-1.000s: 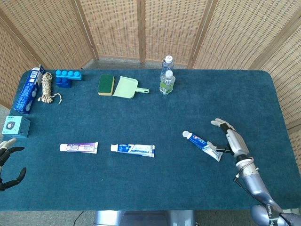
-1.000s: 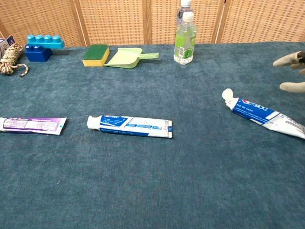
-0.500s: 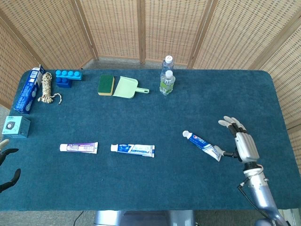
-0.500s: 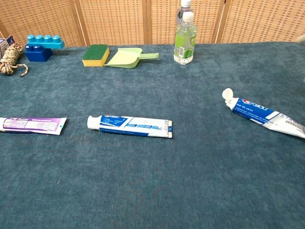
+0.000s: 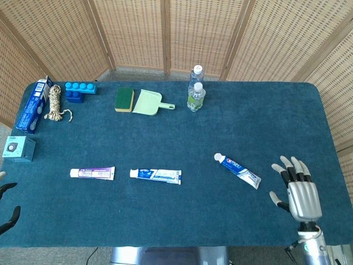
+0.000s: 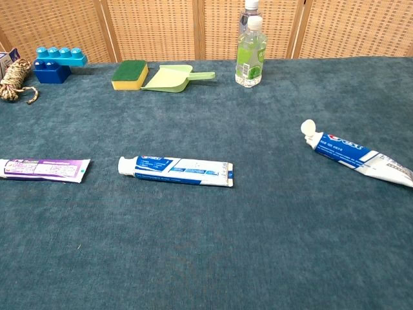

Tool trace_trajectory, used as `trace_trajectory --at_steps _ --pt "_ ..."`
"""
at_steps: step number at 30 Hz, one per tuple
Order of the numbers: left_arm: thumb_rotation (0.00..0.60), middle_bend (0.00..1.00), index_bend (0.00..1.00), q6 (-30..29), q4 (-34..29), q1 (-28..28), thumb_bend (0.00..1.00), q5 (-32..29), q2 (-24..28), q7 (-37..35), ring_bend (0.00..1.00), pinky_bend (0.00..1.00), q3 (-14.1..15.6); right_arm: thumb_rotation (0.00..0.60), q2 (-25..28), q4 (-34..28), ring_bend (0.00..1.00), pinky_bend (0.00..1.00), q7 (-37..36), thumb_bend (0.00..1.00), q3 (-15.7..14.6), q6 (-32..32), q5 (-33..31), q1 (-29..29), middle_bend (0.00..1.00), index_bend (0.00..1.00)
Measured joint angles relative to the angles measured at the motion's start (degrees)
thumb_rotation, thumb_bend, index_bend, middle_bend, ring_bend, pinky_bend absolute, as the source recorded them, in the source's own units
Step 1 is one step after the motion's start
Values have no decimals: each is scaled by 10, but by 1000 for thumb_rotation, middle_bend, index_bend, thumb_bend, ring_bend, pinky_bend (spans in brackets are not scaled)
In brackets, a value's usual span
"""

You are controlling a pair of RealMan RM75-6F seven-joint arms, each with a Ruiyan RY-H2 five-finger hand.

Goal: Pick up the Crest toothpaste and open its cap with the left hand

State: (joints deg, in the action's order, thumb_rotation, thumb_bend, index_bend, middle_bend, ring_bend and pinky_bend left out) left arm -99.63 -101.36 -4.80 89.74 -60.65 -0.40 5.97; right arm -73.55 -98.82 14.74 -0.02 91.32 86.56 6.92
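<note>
White-and-blue Crest toothpaste tube (image 5: 238, 170) lies left of my right fingers (image 5: 291, 171), spread wide, empty. Its cap looks flipped open; left fingers (image 5: 10, 216) barely visible, state unclear.

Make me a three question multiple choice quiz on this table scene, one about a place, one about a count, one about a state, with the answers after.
1. What lies right beside the sponge?
A. dustpan
B. rope
C. bottle

2. How many toothpaste tubes lie on the table?
A. two
B. three
C. four

3. How is the right hand?
A. holding the Crest tube
B. pressing a cap
C. open, holding nothing

Answers: 1 A, the dustpan touches the sponge. 2 B, purple tube, blue tube and Crest tube. 3 C, fingers spread, apart from the tube.
</note>
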Motion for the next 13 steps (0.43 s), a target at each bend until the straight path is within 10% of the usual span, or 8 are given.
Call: trace_trajectory --at_steps 13 --pt "600 116 225 -1 -13 -10 363 21 2 20 9 2 -5 600 13 -13 0 110 -37 235 -10 4 19 -23 151 251"
